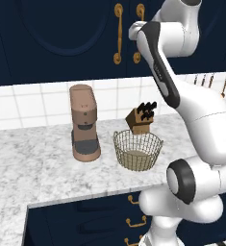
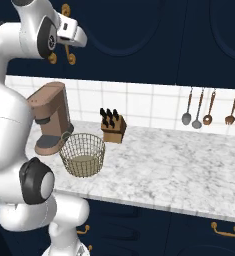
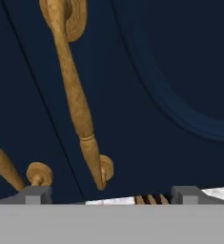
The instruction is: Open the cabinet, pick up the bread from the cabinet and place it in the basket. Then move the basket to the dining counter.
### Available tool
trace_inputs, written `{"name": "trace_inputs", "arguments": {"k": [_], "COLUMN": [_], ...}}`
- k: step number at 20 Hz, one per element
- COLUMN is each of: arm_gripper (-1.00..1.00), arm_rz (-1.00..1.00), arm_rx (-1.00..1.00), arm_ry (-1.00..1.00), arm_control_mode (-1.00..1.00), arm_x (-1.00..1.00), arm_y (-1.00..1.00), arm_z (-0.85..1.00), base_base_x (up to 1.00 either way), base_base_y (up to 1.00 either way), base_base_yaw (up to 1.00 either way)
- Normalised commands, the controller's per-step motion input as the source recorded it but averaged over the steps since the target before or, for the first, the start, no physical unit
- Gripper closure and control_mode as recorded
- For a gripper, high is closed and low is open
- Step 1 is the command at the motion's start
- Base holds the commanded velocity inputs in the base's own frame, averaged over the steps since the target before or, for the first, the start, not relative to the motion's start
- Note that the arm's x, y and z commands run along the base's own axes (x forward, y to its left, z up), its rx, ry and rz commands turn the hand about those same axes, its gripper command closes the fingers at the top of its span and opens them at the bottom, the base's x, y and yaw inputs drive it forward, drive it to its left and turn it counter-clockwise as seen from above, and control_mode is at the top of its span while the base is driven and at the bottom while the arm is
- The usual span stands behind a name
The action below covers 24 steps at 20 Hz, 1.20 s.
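The cabinet (image 1: 61,33) is dark navy, and both arched doors are shut. Two long brass handles (image 1: 118,33) hang side by side at the door seam. My gripper (image 1: 133,31) is raised to them, close to the right-hand handle (image 3: 77,105). In the hand view that handle's lower end sits between my widely spread fingertips (image 3: 37,194), and the gripper (image 3: 111,195) is open and holds nothing. The wire basket (image 1: 137,150) stands empty on the marble counter below, also seen as the basket (image 2: 82,154). The bread is hidden. The dining counter is out of view.
A brown coffee machine (image 1: 84,122) stands left of the basket and a knife block (image 1: 142,119) behind it. Utensils (image 2: 207,107) hang on the tiled wall to the right. Navy drawers with brass pulls (image 1: 136,222) sit under the marble counter (image 1: 37,168).
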Motion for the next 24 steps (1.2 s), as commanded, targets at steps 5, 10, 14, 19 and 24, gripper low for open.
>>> {"name": "trace_inputs", "arguments": {"k": [5, 10, 14, 19, 24], "arm_gripper": [-1.0, -1.0, -1.0, -1.0, -1.0], "arm_rz": [0.0, -0.01, 0.0, 0.0, 0.0], "arm_rx": [-0.01, -0.02, 0.0, -0.03, 0.0], "arm_ry": [0.0, 0.0, 0.0, -0.07, -0.21], "arm_control_mode": [-1.0, -1.0, -1.0, -1.0, -1.0], "arm_x": [0.46, 0.48, 0.53, 0.44, 0.38], "arm_y": [0.17, 0.11, 0.0, 0.0, 0.0], "arm_z": [0.0, -0.01, -0.1, -0.18, -0.23], "base_base_x": [0.0, 0.0, 0.0, 0.0, 0.0], "base_base_y": [0.0, 0.0, 0.0, 0.0, 0.0], "base_base_yaw": [0.0, 0.0, 0.0, 0.0, 0.0]}}
